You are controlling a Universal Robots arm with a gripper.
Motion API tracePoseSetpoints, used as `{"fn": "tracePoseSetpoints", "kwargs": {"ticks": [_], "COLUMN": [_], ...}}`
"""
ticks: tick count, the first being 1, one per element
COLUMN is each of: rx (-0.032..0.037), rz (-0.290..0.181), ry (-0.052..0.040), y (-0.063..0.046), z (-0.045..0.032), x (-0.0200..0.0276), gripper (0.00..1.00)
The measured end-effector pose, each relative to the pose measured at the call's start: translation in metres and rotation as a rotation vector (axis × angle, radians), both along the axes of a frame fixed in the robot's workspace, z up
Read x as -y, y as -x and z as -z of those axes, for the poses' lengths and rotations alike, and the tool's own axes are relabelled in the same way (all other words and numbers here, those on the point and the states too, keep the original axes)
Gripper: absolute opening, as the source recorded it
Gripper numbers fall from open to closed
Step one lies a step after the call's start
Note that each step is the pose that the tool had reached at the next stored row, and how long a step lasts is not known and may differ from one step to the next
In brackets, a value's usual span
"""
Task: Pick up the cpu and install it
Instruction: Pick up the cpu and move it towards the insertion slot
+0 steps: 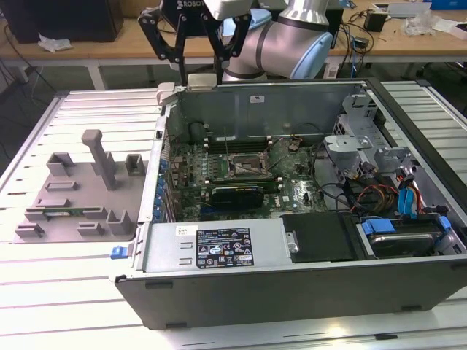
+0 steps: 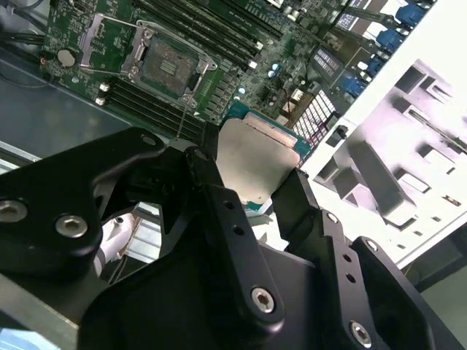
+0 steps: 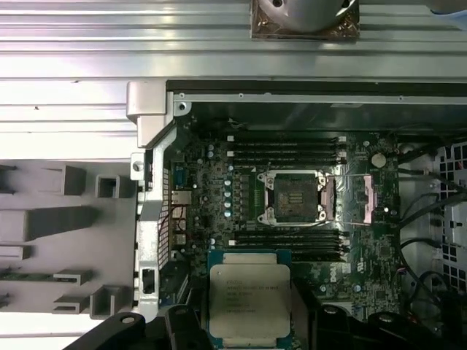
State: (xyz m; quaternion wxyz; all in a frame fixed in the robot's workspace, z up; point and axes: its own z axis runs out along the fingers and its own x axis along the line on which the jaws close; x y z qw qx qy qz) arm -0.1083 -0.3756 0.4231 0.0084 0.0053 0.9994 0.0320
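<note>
The cpu [image 3: 249, 299] is a thin square chip with a pale silver top and a greenish edge. My gripper [image 3: 249, 322] is shut on it, one black finger on each side, as both wrist views show: cpu [image 2: 255, 164], gripper [image 2: 252, 186]. In the exterior view the gripper [image 1: 197, 64] hangs above the far wall of the open computer case [image 1: 292, 292], with the pale cpu [image 1: 202, 80] at its tips. The bare socket [image 3: 292, 197] with its metal frame lies on the green motherboard, apart from the chip; socket [image 1: 244, 166], socket [image 2: 166, 62].
A grey fixture block [image 1: 73, 189] with posts and slots stands at the exterior view's left of the case. Inside the case are memory slots [image 3: 284, 149], a long black card [image 1: 237, 195], a silver-grey power supply [image 1: 321, 237] and drive cables [image 1: 408, 197] at the exterior view's right.
</note>
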Motion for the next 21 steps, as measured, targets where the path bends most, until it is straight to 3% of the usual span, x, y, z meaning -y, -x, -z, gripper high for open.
{"fn": "tracePoseSetpoints", "kwargs": {"ticks": [4,7,21], "rx": [-0.0004,-0.0008,-0.0007], "rz": [0.000,0.000,0.000], "ry": [-0.0002,0.0000,-0.0001], "y": [-0.007,-0.009,-0.014], "z": [0.0145,0.0210,0.0409], "x": [0.0000,0.0000,0.0000], "gripper": [0.54,0.54,0.54]}}
